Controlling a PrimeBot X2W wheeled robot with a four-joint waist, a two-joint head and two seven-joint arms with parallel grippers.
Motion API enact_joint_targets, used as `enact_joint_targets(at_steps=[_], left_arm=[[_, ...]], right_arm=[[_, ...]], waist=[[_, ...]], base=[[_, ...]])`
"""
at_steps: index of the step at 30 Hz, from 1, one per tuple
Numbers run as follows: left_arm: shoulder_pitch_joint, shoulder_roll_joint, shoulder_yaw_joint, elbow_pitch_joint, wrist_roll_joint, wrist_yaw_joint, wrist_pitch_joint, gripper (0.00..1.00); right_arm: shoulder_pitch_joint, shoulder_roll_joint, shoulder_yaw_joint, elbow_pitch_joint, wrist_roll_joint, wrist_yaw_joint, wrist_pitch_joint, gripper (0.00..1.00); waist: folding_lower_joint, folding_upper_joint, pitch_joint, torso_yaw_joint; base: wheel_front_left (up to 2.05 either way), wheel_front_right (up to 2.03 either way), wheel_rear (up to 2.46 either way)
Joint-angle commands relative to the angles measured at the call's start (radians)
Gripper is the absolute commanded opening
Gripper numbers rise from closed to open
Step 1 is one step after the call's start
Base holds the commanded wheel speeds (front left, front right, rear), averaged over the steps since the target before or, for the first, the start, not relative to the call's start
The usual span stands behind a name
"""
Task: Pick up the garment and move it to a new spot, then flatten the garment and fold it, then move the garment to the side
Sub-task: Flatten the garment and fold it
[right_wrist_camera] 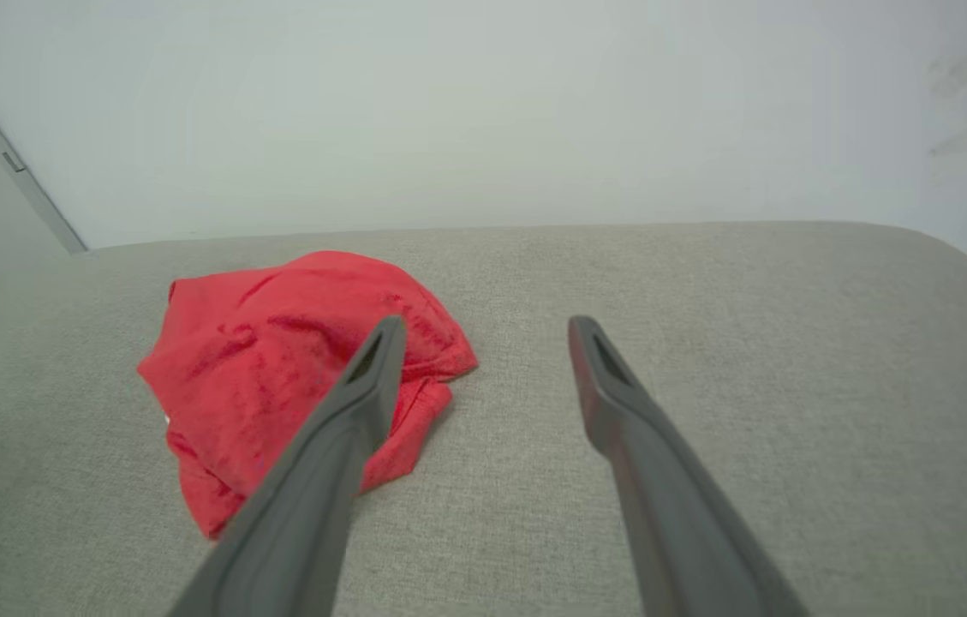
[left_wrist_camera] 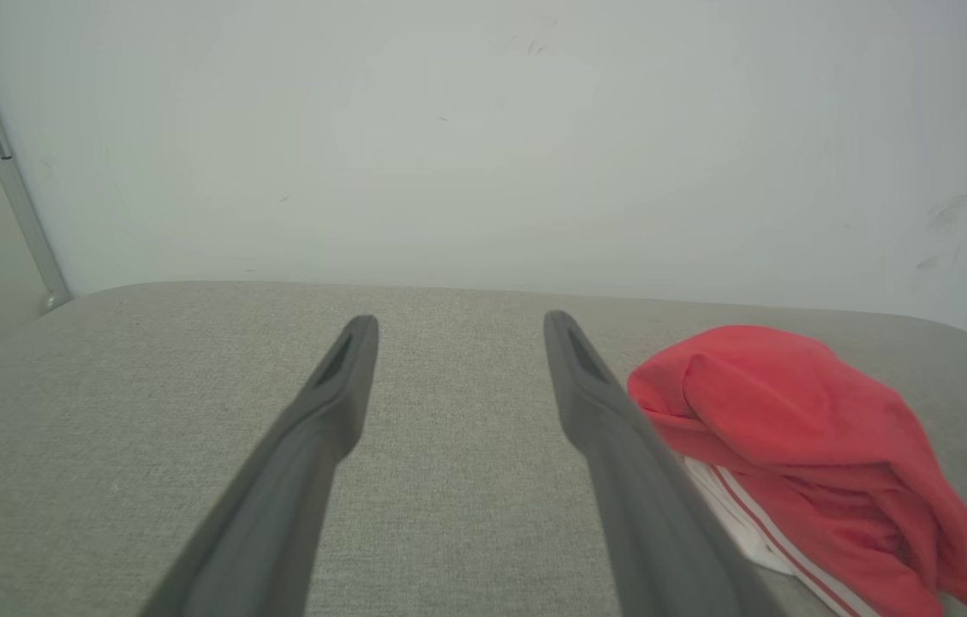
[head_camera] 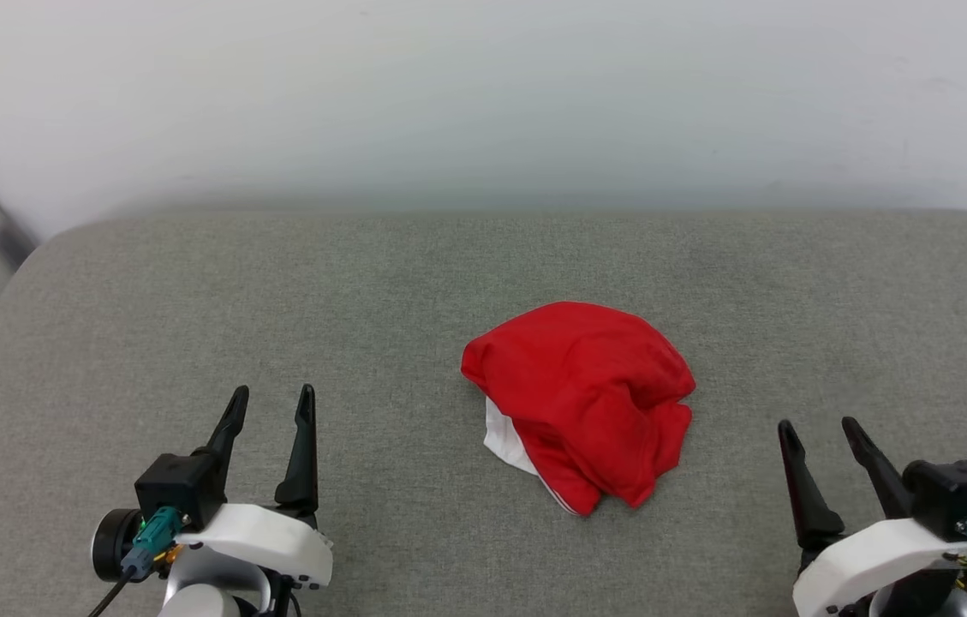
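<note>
**Start pose: 1 crumpled garment lying between 2 idle grippers**

The garment (head_camera: 579, 403) is sitting bunched in a red heap near the middle of the grey padded table (head_camera: 363, 283), with a white bit peeking out at the heap's 7 o'clock edge. No lettering is showing.

In the head view the left gripper (head_camera: 273, 394) is hovering released with its jaws spread wide, holding nothing. The right gripper (head_camera: 817, 424) is doing the same, also spread and empty. Neither is touching the cloth.

Key relation: the heap is lying at about 3 o'clock from the left gripper and 9 o'clock from the right gripper, so it is sitting between them. The right gripper is looking nearer, judging by the smaller gap to the heap's edge. The heap is showing no strong long axis; it is running slightly longer from 9 to 3 o'clock in the head view.

Count: 1 garment, 2 grippers, 1 table. The pale wall (head_camera: 483, 86) is standing behind at 12 o'clock.

Judgement: the pick-up is not yet started. The next reach is probably needing an inward swing from the right arm.
</note>
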Motion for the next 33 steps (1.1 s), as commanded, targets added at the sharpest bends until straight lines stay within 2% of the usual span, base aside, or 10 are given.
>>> enact_joint_targets(at_steps=[1, 6, 10, 19, 27, 32, 33], left_arm=[[-0.002, -0.002, 0.001, -0.004, -0.003, -0.002, -0.004, 1.00], [-0.034, -0.014, 0.008, -0.032, 0.010, -0.007, -0.005, 1.00], [-0.063, -0.039, 0.004, -0.060, 0.029, -0.019, -0.004, 1.00], [-0.120, -0.093, 0.013, -0.102, 0.080, -0.074, -0.004, 1.00], [-0.155, -0.140, 0.025, -0.092, 0.106, -0.114, -0.004, 1.00], [-0.163, -0.157, 0.038, -0.073, 0.115, -0.129, -0.004, 1.00], [-0.162, -0.158, 0.041, -0.070, 0.116, -0.132, -0.004, 1.00]], right_arm=[[0.003, -0.001, -0.014, 0.014, 0.009, 0.000, 0.017, 1.00], [-0.072, -0.003, -0.091, 0.097, 0.030, 0.000, 0.158, 1.00], [-0.175, -0.049, -0.104, 0.167, 0.062, 0.000, 0.311, 1.00], [-0.431, -0.171, 0.040, 0.286, 0.180, 0.000, 0.670, 1.00], [-0.563, -0.237, 0.147, 0.389, 0.205, 0.000, 0.788, 1.00], [-0.554, -0.235, 0.209, 0.500, 0.257, 0.000, 0.864, 1.00], [-0.551, -0.229, 0.220, 0.510, 0.275, 0.000, 0.872, 0.49]], waist=[[0.0000, 0.0000, 0.005, 0.002], [0.0000, 0.0000, 0.050, 0.027], [0.0000, 0.0000, 0.101, 0.068], [0.0000, 0.0000, 0.212, 0.155], [0.0000, 0.0000, 0.279, 0.203], [0.0000, 0.0000, 0.289, 0.214], [0.0000, 0.0000, 0.288, 0.214]], base=[[0.00, 0.00, 0.00], [0.00, 0.00, 0.00], [0.00, 0.00, 0.00], [0.00, 0.00, 0.00], [0.00, 0.00, 0.00], [0.00, 0.00, 0.00], [0.00, 0.00, 0.00]])
